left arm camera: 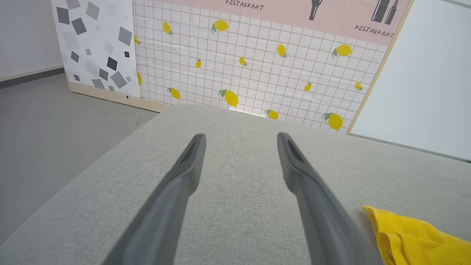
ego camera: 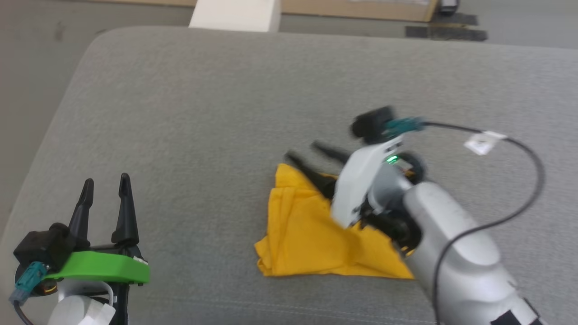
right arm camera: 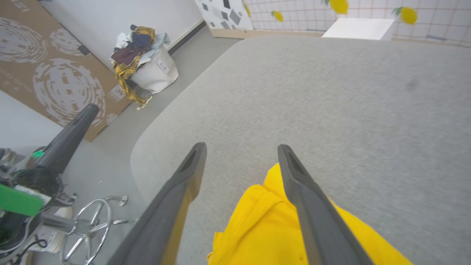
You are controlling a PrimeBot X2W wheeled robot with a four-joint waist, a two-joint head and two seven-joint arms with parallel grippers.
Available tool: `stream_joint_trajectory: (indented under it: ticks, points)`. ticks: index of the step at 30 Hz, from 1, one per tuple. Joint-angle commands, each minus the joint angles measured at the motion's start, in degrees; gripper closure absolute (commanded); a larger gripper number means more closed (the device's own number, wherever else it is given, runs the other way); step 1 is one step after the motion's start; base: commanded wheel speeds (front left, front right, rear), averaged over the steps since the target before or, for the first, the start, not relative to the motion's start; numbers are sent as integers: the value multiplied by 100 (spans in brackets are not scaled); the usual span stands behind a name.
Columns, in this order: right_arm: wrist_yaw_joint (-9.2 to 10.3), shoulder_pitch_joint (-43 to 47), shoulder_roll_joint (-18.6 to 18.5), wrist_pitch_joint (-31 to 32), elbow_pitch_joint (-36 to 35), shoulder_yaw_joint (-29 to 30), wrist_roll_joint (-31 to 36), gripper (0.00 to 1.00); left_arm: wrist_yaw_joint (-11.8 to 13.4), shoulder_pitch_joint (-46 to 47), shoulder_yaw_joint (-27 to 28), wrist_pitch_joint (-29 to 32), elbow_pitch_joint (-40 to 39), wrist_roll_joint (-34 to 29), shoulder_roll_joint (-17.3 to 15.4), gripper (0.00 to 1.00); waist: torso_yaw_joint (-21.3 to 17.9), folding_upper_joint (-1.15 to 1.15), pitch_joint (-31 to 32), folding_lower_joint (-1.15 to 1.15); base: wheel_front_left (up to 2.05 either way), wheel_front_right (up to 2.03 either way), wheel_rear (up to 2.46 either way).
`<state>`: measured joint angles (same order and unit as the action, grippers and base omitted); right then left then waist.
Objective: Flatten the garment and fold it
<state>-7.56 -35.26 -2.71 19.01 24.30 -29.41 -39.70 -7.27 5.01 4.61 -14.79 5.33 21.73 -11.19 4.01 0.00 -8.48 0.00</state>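
On the grey cushion (ego camera: pixel 226 90), your yellow garment (ego camera: pixel 307 234) lies loosely folded near the front edge, right of middle. Your right gripper (ego camera: pixel 302 150) hangs over its far corner, fingers spread wide, gripping nothing. Your left gripper (ego camera: pixel 106 178), equally wide, sits well apart by the front-left corner.
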Motion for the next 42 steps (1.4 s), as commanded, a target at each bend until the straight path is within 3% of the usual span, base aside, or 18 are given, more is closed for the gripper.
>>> stream_joint_trajectory:
  ticks: [1, 7, 12, 20, 31, 32, 33, 38, 42]
  points:
    - [8, 113, -17, -128, -58, 308, 342, 0, -22, -81, 26, -21, -36, -113, 39, 0, -348, 0, 241, 0, 0, 0, 0]
    - [8, 997, -17, -65, -559, 1856, 2165, 0, -22, -123, 152, -21, -97, -316, 109, 0, -576, 0, 249, 0, 0, 0, 0]
    - [8, 1773, -17, 513, -984, 2481, 2817, 0, -22, -74, 197, -21, -136, -440, 199, 0, -614, 0, 148, 0, 0, 0, 0]
    - [8, 2130, -17, 1287, -740, 2591, 2926, 0, -22, 39, 114, -21, -86, -388, 186, 0, -437, 0, -78, 0, 0, 0, 0]
    - [8, 1882, -17, 1564, 251, 2285, 3085, 0, -22, 134, 102, -21, 14, -295, 113, 0, -237, 0, -239, 0, 0, 0, 0]
    - [8, 1855, -17, 1618, 362, 2245, 3006, 86, -22, 149, 88, -21, 30, -285, 118, 0, -212, 0, -243, 0, 0, 0, 0]
    - [8, 1832, -17, 1633, 389, 2196, 2976, 100, -22, 159, 78, -21, 36, -281, 126, 0, -199, 0, -240, 0, 0, 0, 0]
    - [8, 1597, -17, 1716, 241, 1787, 3088, 100, -22, 164, 104, -21, 63, -227, 164, 0, -295, 0, -193, 0, 0, 0, 0]
    - [8, 1217, -20, 1990, 31, 1223, 3453, 100, -22, 57, 191, -21, 5, -199, 116, 0, -787, 0, -231, 0, 0, 0, 0]
